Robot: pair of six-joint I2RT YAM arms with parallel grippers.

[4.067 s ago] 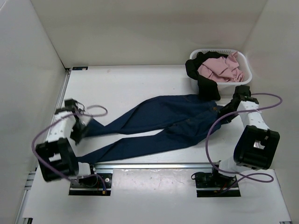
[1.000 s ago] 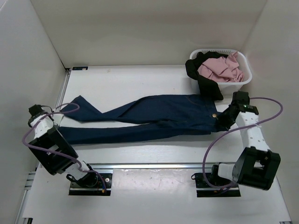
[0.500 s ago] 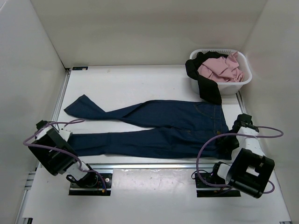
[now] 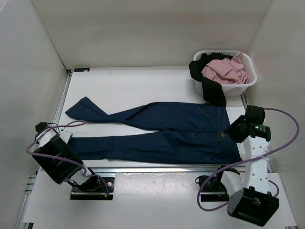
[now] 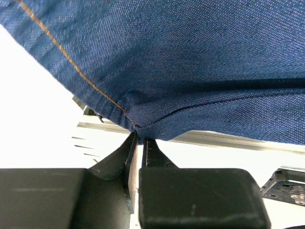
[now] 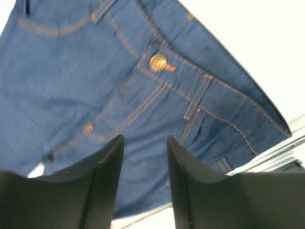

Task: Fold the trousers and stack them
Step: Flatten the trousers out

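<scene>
1. Overhead, the trousers [image 4: 162, 133] lie flat across the table [image 4: 143, 86], with the waist to the right and the legs running left. The far leg angles off toward the far left. The left gripper [image 4: 66, 139] sits at the near leg's hem, and the right gripper [image 4: 237, 130] is over the waistband. A basket [image 4: 248, 81] of other clothes stands at the far right.
2. Left wrist: the jaws are pinched tight on a corner of the denim hem.
3. Right wrist: the jaws stand partly open and hold nothing, hovering above the button [image 6: 158, 62] and fly.
4. The denim looks limp yet weighty, and it likely grips the table, so it should drag rather than slide. The thick seams at hem and waistband are probably the surest holds.
5. Compared with a second ago, the trousers have come nearer and spread flatter, with the legs parted. The right gripper, then closed on the waist, has let go.
</scene>
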